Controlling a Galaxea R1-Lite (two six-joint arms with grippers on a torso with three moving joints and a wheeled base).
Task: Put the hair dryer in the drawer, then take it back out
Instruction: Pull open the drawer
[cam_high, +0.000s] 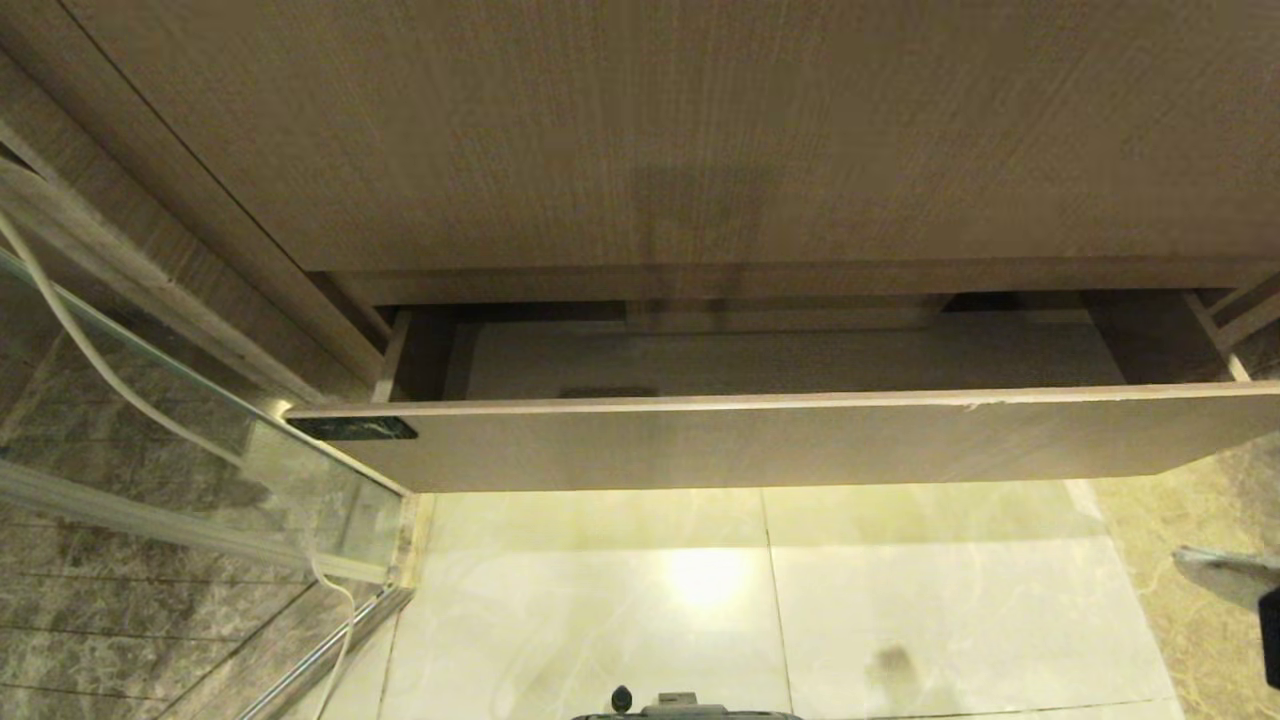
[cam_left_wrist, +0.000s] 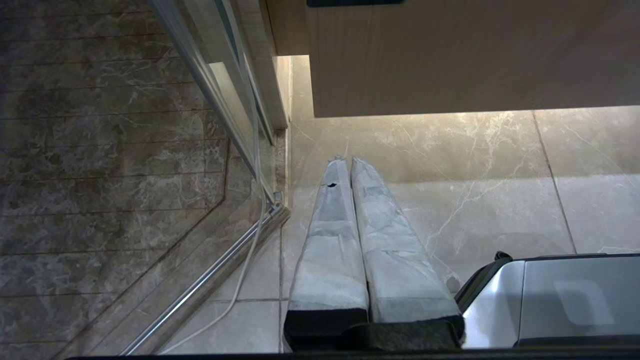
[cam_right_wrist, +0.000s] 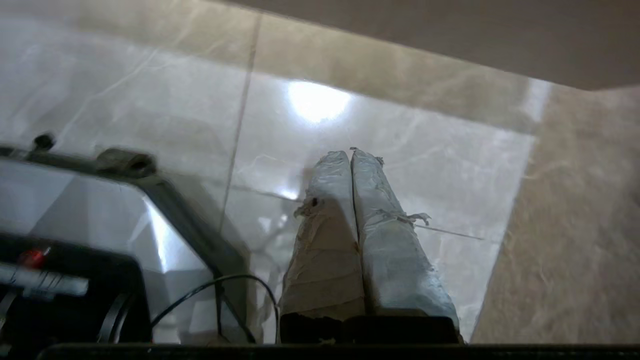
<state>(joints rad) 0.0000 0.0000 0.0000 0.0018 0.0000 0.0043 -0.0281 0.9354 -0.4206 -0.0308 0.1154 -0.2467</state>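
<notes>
At far left, behind a glass panel, a white cord runs down over dark marble tiles. Just right of the glass, the drawer stands pulled out under a plain wood-grain panel, its flat front carrying a small dark label at the left corner. Its pale inside is partly in sight above the front edge, with a boxed cutout at the back; the hair dryer is not seen in any view, so where it lies cannot be told. Below the drawer, the pale floor shows a bright glare spot, and a sliver of the robot's base sits at the bottom edge.

Low beside the base on the left, the left gripper points at the floor near the glass track, its wrapped fingers pressed together and holding nothing. On the right, the right gripper hangs over the floor tiles beside the base, its taped fingers likewise closed together on nothing. At the right edge of the head view, a grey tip that may be this gripper pokes in above the beige floor.
</notes>
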